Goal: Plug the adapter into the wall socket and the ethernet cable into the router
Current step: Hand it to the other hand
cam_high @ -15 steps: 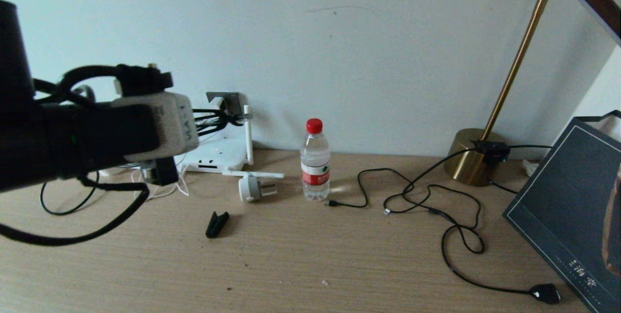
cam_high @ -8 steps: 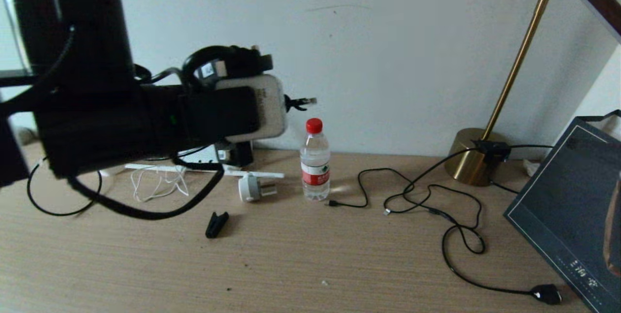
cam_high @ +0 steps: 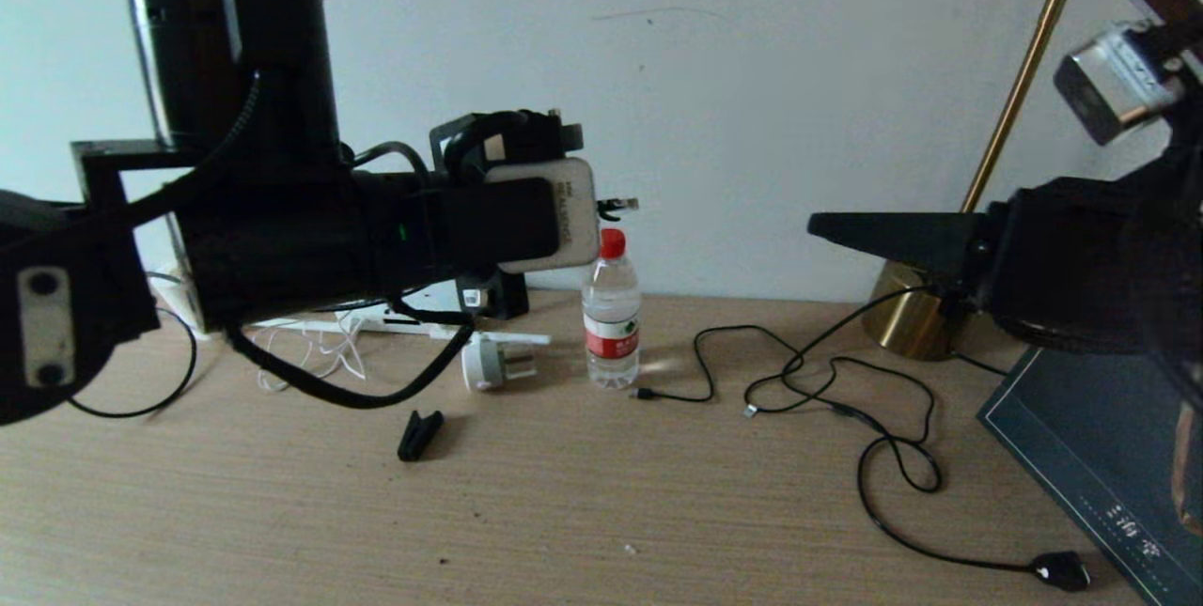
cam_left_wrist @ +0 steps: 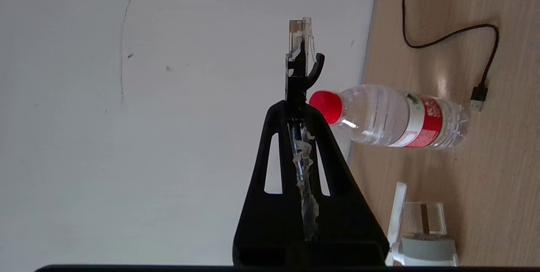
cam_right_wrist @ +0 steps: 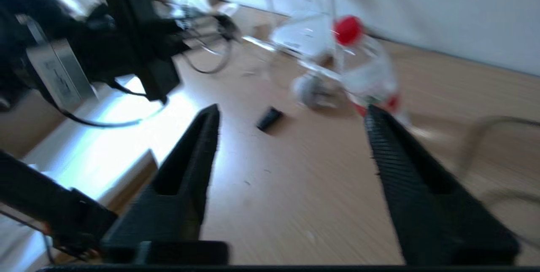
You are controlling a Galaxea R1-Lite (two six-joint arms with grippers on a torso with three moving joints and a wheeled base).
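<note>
My left gripper (cam_left_wrist: 296, 107) is shut on the black ethernet cable just behind its clear clip connector (cam_left_wrist: 300, 36). It holds it in the air in front of the wall, with the connector (cam_high: 620, 205) just above the water bottle's red cap. In the head view only one white antenna (cam_high: 493, 336) of the router shows, lying on the table; the left arm covers most of the body. The wall socket and the adapter are hidden behind that arm. My right gripper (cam_high: 822, 226) hovers open above the table at the right, empty, pointing left; its wrist view (cam_right_wrist: 291, 109) looks toward the bottle.
A water bottle (cam_high: 611, 324) stands mid-table beside a round grey-white plug (cam_high: 489, 364). A small black clip (cam_high: 418, 434) lies nearer me. Thin black cords (cam_high: 827, 380) sprawl at the right, ending in a black plug (cam_high: 1057, 570). A brass lamp (cam_high: 1020, 89) and dark box (cam_high: 1100, 437) stand far right.
My left arm has swung up and to the right, carrying the ethernet connector from the router area to beside the bottle. My right arm has come into view from the right.
</note>
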